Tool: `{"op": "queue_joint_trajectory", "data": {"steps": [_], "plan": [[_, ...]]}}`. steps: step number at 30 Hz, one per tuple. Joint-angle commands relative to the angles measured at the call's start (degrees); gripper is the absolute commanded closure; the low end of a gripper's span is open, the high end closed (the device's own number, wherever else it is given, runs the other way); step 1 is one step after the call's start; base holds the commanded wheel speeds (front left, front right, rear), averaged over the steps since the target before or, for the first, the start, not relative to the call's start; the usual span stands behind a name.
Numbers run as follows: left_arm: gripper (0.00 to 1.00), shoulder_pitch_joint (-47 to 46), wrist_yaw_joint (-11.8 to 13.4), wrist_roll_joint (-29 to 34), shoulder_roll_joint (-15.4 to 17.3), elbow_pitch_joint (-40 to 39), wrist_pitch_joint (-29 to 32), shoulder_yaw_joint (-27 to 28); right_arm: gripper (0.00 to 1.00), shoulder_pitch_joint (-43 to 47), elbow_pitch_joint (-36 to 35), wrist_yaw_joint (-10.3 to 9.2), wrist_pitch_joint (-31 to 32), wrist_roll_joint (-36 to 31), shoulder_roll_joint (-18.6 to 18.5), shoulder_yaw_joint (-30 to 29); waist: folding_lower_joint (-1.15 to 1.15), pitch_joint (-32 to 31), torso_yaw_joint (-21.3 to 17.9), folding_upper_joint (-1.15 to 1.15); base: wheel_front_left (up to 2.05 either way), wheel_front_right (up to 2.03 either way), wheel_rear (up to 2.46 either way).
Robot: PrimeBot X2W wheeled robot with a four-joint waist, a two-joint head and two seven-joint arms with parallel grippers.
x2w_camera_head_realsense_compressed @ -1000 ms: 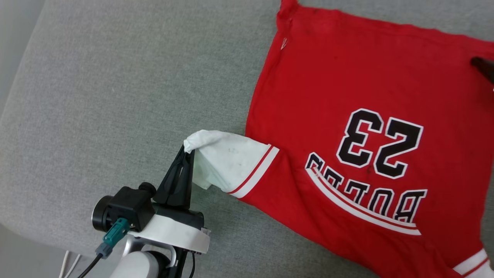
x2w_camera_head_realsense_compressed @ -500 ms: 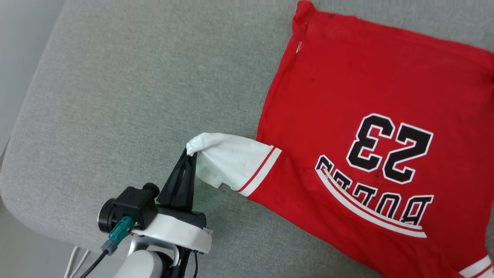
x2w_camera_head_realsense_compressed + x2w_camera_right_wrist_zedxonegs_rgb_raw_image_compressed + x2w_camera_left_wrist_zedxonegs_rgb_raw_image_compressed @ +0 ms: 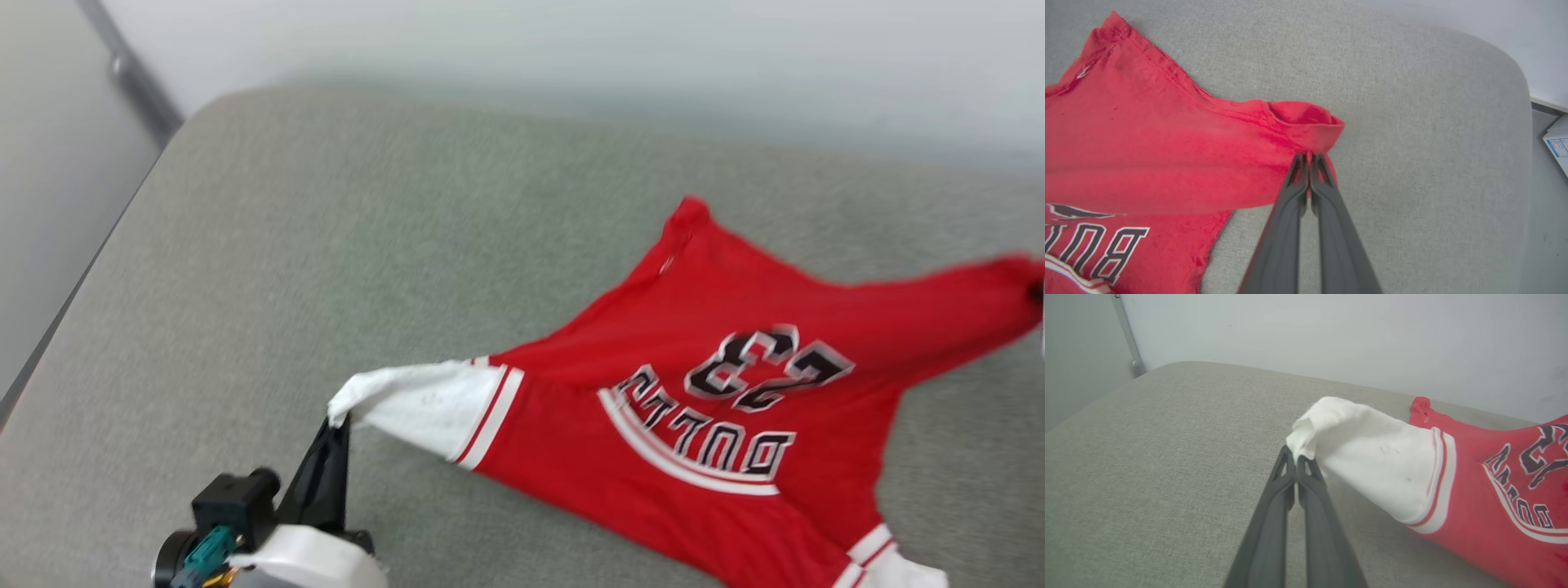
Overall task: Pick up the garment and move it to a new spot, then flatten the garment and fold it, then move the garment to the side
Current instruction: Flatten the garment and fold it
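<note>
With my left end effector (image 3: 1296, 459) clamped on the white sleeve tip (image 3: 1310, 428) and my right end effector (image 3: 1310, 157) on a red corner (image 3: 1306, 118), the garment (image 3: 653, 457) spans between them, and I judge it soft, light, best gripped at edges.

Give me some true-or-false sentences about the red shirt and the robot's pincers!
1. The left pincer is shut on the white sleeve of the garment. True.
2. The right pincer is open and holds nothing. False: it is shut on a red corner of the garment.
3. The garment says 45. False: its number is 23.
4. The surface under the garment is grey. True.
</note>
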Motion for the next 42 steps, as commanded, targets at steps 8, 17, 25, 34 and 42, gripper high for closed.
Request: {"op": "queue_joint_trajectory", "data": {"steps": [8, 17, 25, 34, 42], "plan": [[1.00, 5.7, 2.3, -1.5, 2.3, -1.7, 1.6, 2.2, 1.00, 26.9, -13.5, -0.03, 3.0, 2.6, 1.3, -4.7, 0.01, -9.1, -10.0, 0.00, 0.00, 0.00, 0.00], [1.00, 6.7, 2.6, -2.2, 3.4, -2.2, 2.9, 2.5, 1.00, 50.7, -19.3, -0.04, 3.4, 0.0, 13.9, -10.9, 0.01, -9.5, -14.0, 0.00, 0.00, 0.00, 0.00], [1.00, 7.1, 3.3, -2.4, 4.1, -3.0, 3.9, 2.5, 0.00, 49.6, -25.6, -0.03, -12.3, -1.3, 19.0, -14.7, 0.01, -9.2, -15.8, 0.00, 0.00, 0.00, 0.00], [1.00, 3.3, 2.5, -1.6, 4.2, -4.4, 4.5, 1.6, 0.00, 37.5, -23.8, -0.03, -33.4, 0.0, 18.9, -12.8, 0.01, -4.8, -13.6, 0.00, 0.00, 0.00, 0.00], [1.00, -2.8, 1.3, -0.6, 2.8, -4.3, 3.3, 0.0, 0.00, 23.3, -16.8, -0.02, -20.6, 3.2, 14.6, -0.9, 0.01, 1.6, -9.8, 0.00, 0.00, 0.00, 0.00]]}}
